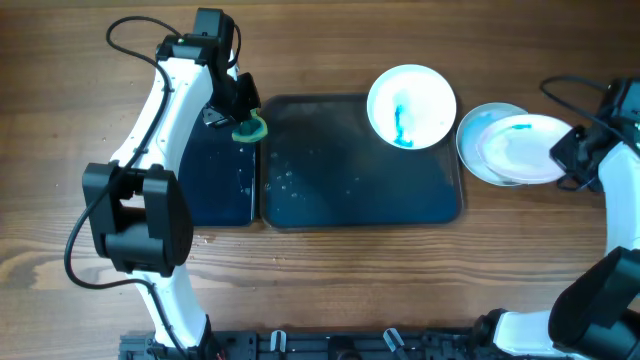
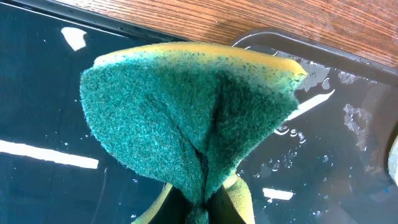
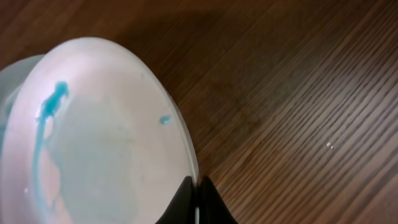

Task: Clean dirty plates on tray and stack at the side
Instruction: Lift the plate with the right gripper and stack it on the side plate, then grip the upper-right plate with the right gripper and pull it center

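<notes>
A dark tray (image 1: 360, 200) lies mid-table. A white plate with blue streaks (image 1: 411, 106) sits on its far right corner. My left gripper (image 1: 243, 118) is shut on a green and yellow sponge (image 1: 249, 129), folded in its jaws (image 2: 186, 118), over the tray's far left edge (image 2: 292, 43). My right gripper (image 1: 566, 152) is shut on the rim of a white plate with blue smears (image 1: 525, 148), (image 3: 93, 137). It holds that plate over a pale plate (image 1: 478, 130) lying on the wood right of the tray; that plate's edge shows in the right wrist view (image 3: 15, 71).
A dark wet mat (image 1: 215, 180) lies left of the tray, also in the left wrist view (image 2: 43, 93). Water drops dot the tray (image 2: 348, 118). Bare wooden table (image 1: 330, 290) lies in front. A cable (image 1: 565, 95) loops near the right arm.
</notes>
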Action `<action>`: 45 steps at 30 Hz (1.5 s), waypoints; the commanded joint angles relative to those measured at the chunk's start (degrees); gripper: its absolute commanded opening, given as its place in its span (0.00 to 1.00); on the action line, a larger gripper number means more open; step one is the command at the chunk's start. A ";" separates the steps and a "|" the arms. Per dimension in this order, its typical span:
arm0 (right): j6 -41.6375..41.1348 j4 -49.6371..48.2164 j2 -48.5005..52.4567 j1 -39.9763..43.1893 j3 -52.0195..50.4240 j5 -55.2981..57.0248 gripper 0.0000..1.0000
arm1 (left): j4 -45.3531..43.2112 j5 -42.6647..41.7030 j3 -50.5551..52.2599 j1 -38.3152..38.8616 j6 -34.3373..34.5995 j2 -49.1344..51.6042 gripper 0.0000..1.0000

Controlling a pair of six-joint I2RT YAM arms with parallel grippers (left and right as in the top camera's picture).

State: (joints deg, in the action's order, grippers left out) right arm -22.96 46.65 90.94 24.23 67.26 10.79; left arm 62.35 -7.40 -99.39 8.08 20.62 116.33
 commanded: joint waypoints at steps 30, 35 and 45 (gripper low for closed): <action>26.86 0.72 36.61 -22.29 32.59 -21.11 0.52 | -0.17 -0.50 -1.09 0.07 -0.90 -0.94 0.04; 27.45 0.00 36.79 -22.29 32.59 -20.70 0.41 | -0.15 -0.52 -1.09 0.07 -0.87 -0.94 0.04; 27.28 1.22 36.09 -22.40 32.65 -21.16 0.04 | -0.13 -0.52 -1.09 0.07 -0.87 -0.94 0.04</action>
State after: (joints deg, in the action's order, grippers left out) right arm 4.10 47.46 127.57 1.80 98.74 -10.26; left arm 62.35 -7.40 -99.39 8.08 20.64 116.33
